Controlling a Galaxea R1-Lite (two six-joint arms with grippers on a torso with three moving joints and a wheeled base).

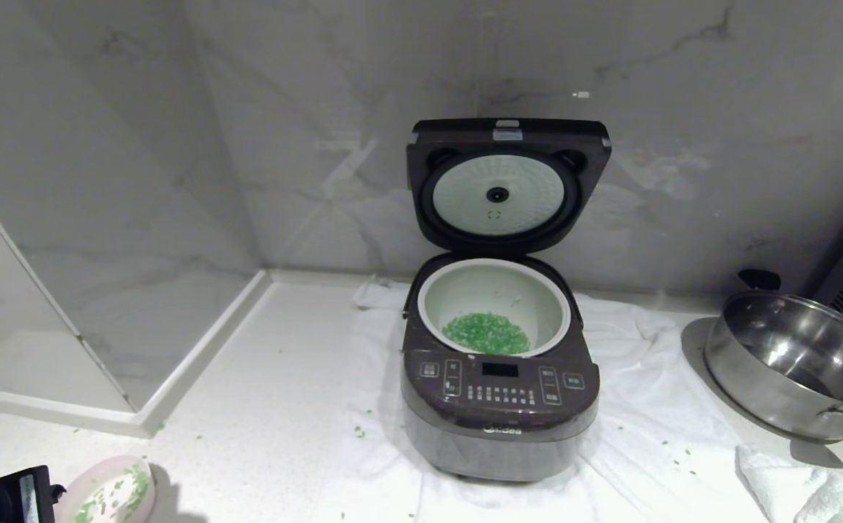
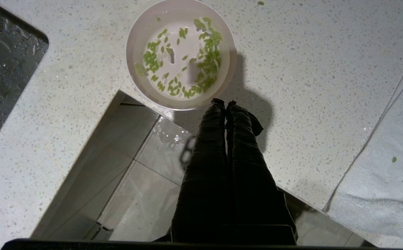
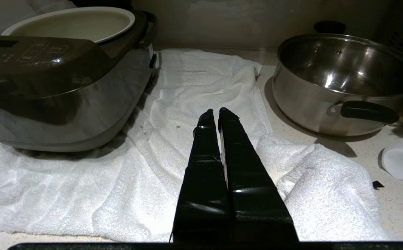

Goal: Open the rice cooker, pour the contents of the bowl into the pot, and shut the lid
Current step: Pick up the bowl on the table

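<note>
Two claws clenched, empty: my left gripper [image 2: 225,103] just beside bowl [image 2: 180,53], right gripper [image 3: 218,111] over towel [image 3: 194,86]. Steel pan [image 1: 784,363] sits right of rice cooker [image 1: 501,407], lid [image 1: 506,181] up.

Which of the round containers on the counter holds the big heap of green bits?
The white pot inside the open rice cooker. The pink bowl keeps only scattered leftovers, and the steel pan looks empty.

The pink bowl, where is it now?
The bowl stands on the counter at the head view's lower left, left of the rice cooker, beside the shut left gripper.
</note>
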